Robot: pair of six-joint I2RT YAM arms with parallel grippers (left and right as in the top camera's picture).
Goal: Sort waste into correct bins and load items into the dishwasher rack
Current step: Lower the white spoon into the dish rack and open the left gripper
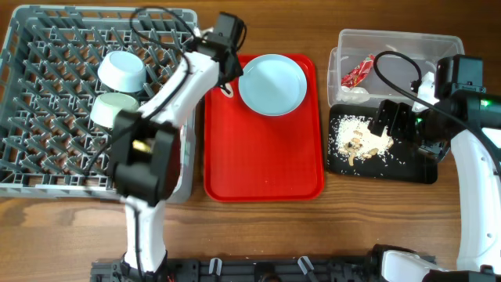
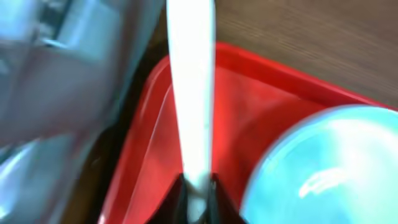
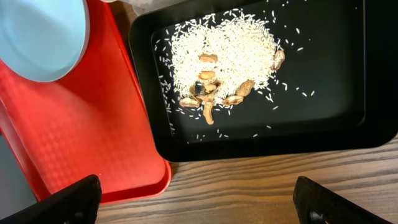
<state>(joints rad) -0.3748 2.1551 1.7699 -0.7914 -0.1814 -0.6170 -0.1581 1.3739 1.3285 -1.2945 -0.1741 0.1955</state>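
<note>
Over red tray (image 2: 249, 106), left end effector (image 2: 198, 194) clamped on smooth white utensil (image 2: 189, 81); right end effector (image 3: 196, 198) apart

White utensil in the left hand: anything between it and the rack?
Nothing visible. The left hand grips the white utensil over the red tray's left edge, right beside the rack. The pale-blue bowl and light-green bowl sit further left in it.

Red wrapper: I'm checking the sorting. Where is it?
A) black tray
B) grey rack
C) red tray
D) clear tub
D: the red wrapper lies inside the clear tub, apart from the rice in the black tray.
</note>
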